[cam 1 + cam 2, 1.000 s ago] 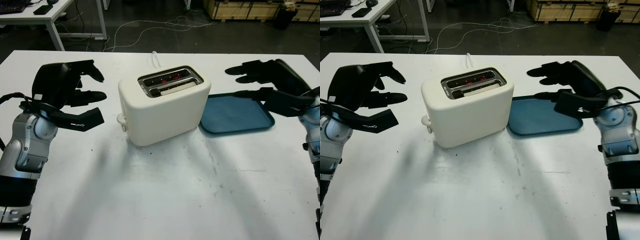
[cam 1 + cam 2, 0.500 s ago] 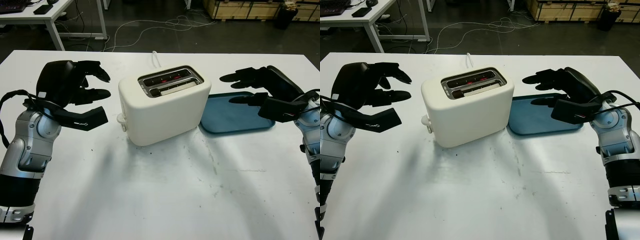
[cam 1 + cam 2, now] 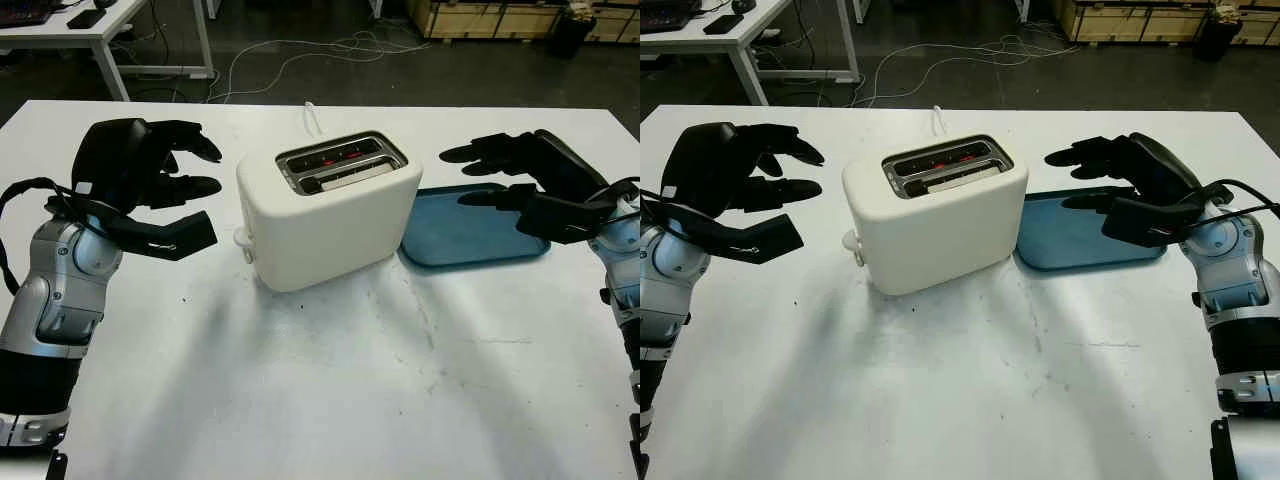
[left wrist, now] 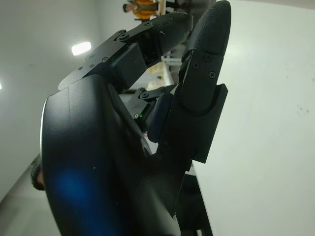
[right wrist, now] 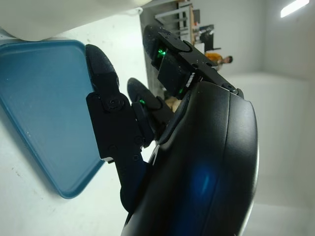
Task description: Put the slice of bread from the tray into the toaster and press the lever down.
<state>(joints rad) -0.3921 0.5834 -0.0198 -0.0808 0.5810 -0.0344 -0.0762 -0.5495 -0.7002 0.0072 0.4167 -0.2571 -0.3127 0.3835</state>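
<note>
Both hands raised beside the toaster, bread already in the slot.

The cream toaster (image 3: pixel 330 210) stands at the middle of the white bench (image 3: pixel 320 380), a slice of bread (image 3: pixel 348 176) sitting low in its nearer slot and the far slot glowing red; its lever (image 3: pixel 241 238) shows on the toaster's left end, low down. At the left of the frame the left hand (image 3: pixel 150 190) hovers above the bench beside the toaster, palm turned toward it, holding nothing, forearm rising from the lower left corner. At the right, the right hand (image 3: pixel 1120 180) hangs over the blue tray (image 3: pixel 1070 235), also holding nothing, fingers pointing toward the toaster.
</note>
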